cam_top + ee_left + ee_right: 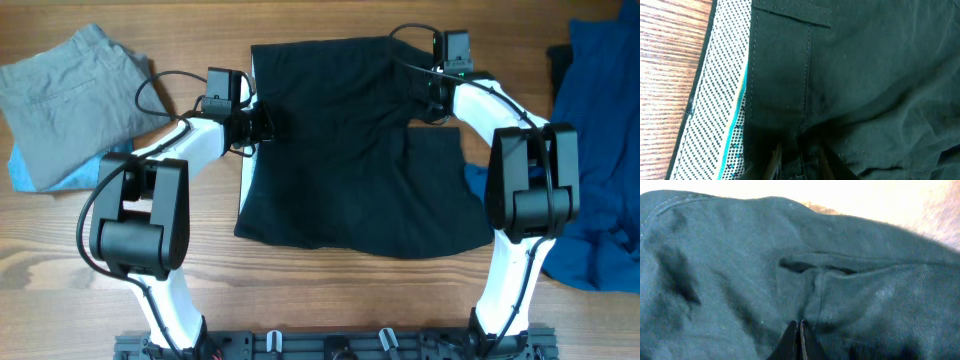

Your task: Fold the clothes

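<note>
A black pair of shorts (345, 150) lies spread in the middle of the table, its top part folded over. My left gripper (262, 125) is at its left edge, part open on the black fabric. In the left wrist view the fingers (797, 165) stand apart over dark cloth next to the dotted white waistband lining (722, 95). My right gripper (425, 100) is at the upper right of the shorts. In the right wrist view its fingers (800, 336) are pressed together on a fold of the black cloth (740, 270) below a pocket slit.
A folded grey garment (75, 95) lies at the back left on a light blue one (25, 170). A heap of blue clothes (600, 150) fills the right side. Bare wooden table (330, 290) shows in front of the shorts.
</note>
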Tool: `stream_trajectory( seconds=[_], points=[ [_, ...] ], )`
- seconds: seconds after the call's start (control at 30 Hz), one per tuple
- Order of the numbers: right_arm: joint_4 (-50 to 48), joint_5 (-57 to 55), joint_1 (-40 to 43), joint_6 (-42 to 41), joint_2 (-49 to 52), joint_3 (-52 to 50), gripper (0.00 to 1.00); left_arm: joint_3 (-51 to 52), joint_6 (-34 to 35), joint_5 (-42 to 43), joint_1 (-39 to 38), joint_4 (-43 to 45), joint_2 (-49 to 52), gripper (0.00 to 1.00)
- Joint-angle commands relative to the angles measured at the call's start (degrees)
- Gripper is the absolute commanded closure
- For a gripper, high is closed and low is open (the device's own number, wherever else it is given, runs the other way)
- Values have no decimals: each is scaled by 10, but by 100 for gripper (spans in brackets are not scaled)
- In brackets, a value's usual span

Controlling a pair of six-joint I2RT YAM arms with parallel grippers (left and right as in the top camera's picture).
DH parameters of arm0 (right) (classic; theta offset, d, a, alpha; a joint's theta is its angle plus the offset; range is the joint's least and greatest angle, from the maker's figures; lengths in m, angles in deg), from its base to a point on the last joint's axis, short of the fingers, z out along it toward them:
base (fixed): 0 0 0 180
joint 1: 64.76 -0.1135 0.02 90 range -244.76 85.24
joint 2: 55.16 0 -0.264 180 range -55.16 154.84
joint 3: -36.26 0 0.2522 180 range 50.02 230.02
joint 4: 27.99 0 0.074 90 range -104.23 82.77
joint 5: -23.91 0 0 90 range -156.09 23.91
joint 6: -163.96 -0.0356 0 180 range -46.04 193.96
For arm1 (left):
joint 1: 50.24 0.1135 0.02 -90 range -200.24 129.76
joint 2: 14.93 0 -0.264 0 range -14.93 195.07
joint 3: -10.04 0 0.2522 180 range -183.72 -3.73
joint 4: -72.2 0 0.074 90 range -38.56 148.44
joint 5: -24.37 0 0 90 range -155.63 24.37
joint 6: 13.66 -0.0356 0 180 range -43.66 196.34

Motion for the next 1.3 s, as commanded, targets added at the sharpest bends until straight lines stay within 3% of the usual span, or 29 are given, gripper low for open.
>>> stream_trajectory(
  seconds=[0.0, 0.07, 0.17, 0.3, 0.37, 0.5, 0.53, 0.6, 0.67, 0.73, 0.77, 0.8, 1.07, 1.27],
  points=[
    [16, -38, 5, 106, -59, 111, 96, 42, -5, -59, 5, -38, 53, 74],
    [62, -38, 5, 119, -82, 163, 96, 42, -5, -59, 5, -38, 53, 75],
    [252, -95, 6, 114, -115, 179, 96, 42, -5, -59, 5, -38, 53, 75],
    [498, -198, 9, 31, -113, 134, 95, 42, -5, -59, 5, -39, 53, 75],
    [542, -198, 10, 29, -113, 99, 76, 42, -5, -59, 5, -45, 53, 75],
    [607, -150, 12, 34, -113, 67, 69, 42, -5, -59, 5, -72, 53, 75],
    [617, -146, 12, 28, -113, 66, 76, 42, -5, -59, 5, -81, 53, 75],
    [581, -120, 15, 29, -117, 72, 78, 42, -5, -59, 5, -83, 53, 75],
    [535, -78, 33, 33, -123, 108, 74, 42, -5, -59, 5, -85, 53, 75],
    [415, -16, 73, 54, -128, 148, 57, 42, -5, -60, 5, -94, 53, 75],
    [337, 25, 92, 74, -128, 150, 40, 42, -5, -60, 6, -97, 53, 76],
    [274, 66, 110, 96, -121, 150, 38, 42, -5, -60, 9, -102, 53, 76],
    [139, 99, 130, 115, 5, 149, 32, 42, -5, -59, 18, -106, 53, 75],
    [87, 260, 126, 116, 91, 149, 33, 42, -5, -59, 18, -110, 53, 74]
  ],
)
